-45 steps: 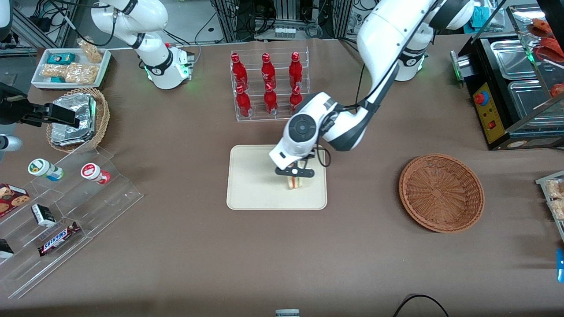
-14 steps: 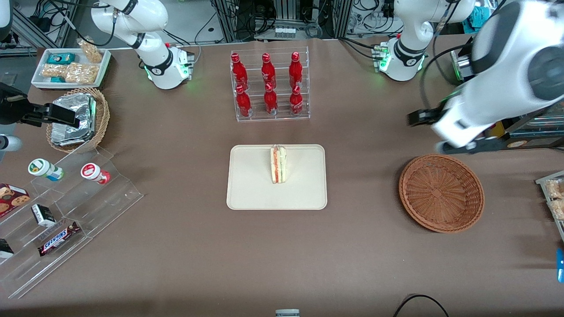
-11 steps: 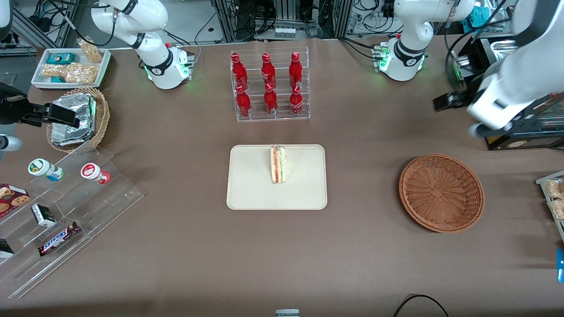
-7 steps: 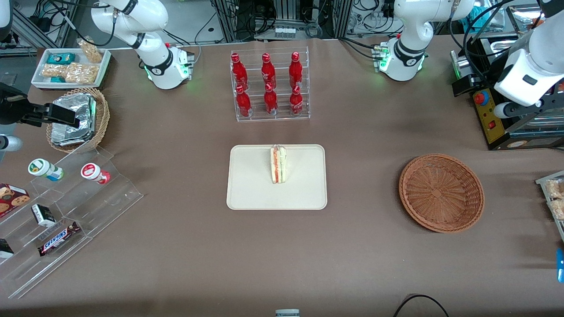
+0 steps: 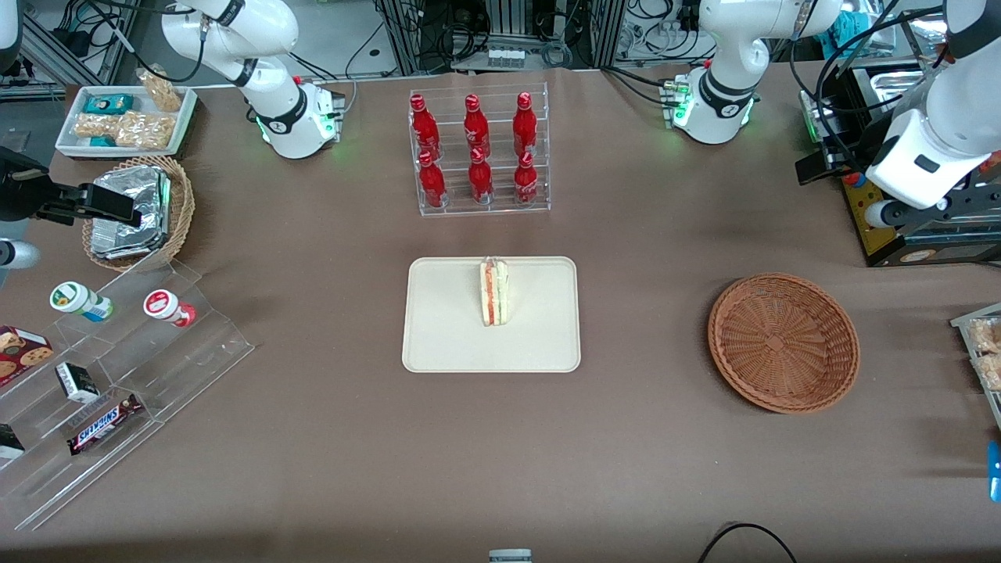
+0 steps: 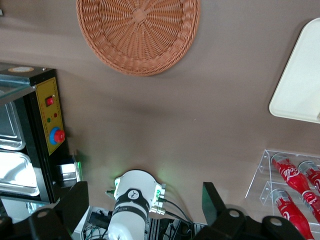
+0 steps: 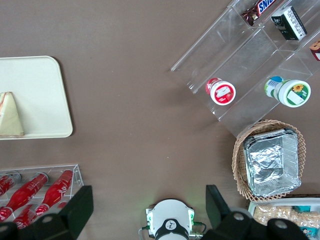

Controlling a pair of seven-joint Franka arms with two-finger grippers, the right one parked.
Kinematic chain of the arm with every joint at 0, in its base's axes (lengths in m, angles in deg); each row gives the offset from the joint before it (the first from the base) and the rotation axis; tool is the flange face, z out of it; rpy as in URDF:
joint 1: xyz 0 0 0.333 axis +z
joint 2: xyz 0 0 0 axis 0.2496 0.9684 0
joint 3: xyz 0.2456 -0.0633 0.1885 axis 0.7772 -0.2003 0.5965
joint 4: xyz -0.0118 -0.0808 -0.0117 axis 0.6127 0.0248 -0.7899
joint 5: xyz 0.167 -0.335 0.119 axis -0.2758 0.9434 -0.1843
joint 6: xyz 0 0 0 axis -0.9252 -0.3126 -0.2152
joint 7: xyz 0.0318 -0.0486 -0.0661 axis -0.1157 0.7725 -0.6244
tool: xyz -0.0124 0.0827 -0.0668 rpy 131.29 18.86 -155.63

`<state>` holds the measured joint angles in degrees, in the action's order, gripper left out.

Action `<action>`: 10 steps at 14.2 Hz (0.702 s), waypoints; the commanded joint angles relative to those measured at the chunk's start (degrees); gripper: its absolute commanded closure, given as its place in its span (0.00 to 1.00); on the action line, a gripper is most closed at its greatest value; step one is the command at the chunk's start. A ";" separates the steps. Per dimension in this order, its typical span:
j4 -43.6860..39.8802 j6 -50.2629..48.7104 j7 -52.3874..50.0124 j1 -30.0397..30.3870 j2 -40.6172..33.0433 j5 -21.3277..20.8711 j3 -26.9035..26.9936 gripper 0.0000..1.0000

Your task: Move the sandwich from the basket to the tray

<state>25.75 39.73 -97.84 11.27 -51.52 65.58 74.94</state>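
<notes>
The sandwich [image 5: 494,293] stands on its edge on the cream tray [image 5: 446,332], near the rim closest to the bottle rack, red and green filling showing on top. It also shows in the right wrist view as a pale wedge [image 7: 10,116] on the tray [image 7: 37,95]. The reddish-brown basket [image 5: 783,342] lies toward the working arm's end of the table with nothing in it. My gripper [image 5: 923,209] hangs high above the black appliance, well away from both. In the left wrist view the gripper [image 6: 142,205] is open with nothing between its fingers [image 6: 74,200], and the basket [image 6: 138,30] and a tray corner [image 6: 300,85] show below.
A clear rack of red bottles [image 5: 477,156] stands just past the tray, farther from the front camera. The black appliance [image 5: 884,195] sits at the working arm's end. Toward the parked arm's end are a tan basket of foil packets [image 5: 137,211], acrylic snack shelves [image 5: 117,375] and a white snack tray [image 5: 125,117].
My gripper let go of the sandwich on the tray, rose and swung away past the basket to above the appliance. The sandwich stays standing on the tray.
</notes>
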 commanded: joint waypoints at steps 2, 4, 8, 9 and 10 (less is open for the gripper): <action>-1.20 -2.05 0.39 2.21 -0.02 -0.15 -1.37 0.00; 0.29 -2.69 0.74 9.81 -0.98 -0.94 -8.71 0.00; 2.84 2.05 0.74 15.49 -1.42 -1.38 -14.03 0.00; 2.84 2.85 0.65 15.49 -1.34 -1.30 -14.03 0.00; 2.32 2.85 0.74 15.57 -1.07 -1.12 -13.86 0.00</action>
<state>27.23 41.37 -97.81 25.77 -51.65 65.06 62.02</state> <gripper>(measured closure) 0.000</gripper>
